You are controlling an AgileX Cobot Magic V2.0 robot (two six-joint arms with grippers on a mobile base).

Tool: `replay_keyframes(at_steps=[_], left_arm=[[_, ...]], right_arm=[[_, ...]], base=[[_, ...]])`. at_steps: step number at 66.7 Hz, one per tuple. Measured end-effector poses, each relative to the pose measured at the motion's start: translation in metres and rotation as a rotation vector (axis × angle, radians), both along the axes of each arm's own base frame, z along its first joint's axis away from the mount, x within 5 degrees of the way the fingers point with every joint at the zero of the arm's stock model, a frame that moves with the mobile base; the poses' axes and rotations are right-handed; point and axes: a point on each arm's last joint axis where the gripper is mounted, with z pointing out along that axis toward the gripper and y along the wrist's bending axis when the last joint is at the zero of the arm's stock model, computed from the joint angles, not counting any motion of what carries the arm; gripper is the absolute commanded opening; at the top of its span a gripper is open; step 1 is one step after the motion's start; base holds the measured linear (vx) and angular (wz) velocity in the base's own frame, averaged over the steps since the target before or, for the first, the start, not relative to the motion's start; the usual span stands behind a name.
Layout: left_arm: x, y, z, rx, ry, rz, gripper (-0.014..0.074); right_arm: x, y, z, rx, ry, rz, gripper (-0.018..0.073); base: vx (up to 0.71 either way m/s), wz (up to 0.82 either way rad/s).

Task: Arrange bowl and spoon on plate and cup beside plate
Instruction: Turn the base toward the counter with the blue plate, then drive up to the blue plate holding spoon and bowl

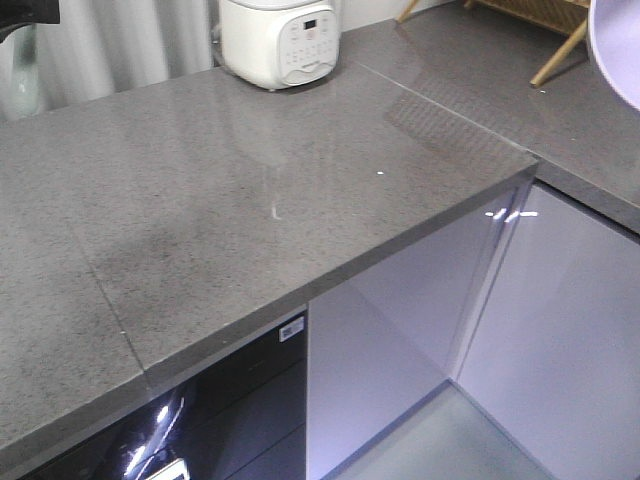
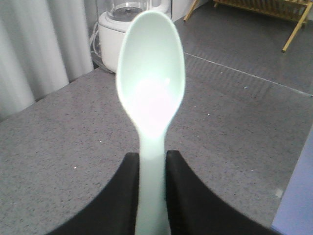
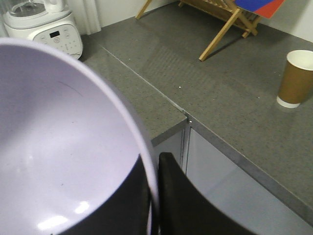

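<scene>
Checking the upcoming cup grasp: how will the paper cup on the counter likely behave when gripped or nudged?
The cup looks like thin paper, so probably light and easily crushed by a hard squeeze. It stands upright on a base narrower than its rim, so a high push may tip it, and it could then roll.

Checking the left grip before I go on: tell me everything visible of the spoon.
The spoon is pale mint-green, plastic by its look, with an oval head and flat handle. Its hollow side faces the left wrist camera, a soft glare in it. The left gripper is shut on the handle, a black finger at each side. It hangs above the grey countertop, touching nothing else.
</scene>
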Motion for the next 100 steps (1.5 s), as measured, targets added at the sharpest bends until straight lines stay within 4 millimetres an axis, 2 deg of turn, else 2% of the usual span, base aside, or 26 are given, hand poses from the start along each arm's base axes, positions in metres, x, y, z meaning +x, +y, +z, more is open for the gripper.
replay_keyframes(at_steps=[100], left_arm=[[0.0,0.0,0.0,0.0,0.0,0.0,-0.0006]], right_arm=[[0.0,0.0,0.0,0.0,0.0,0.0,-0.0011]], base=[[-0.01,-0.42]])
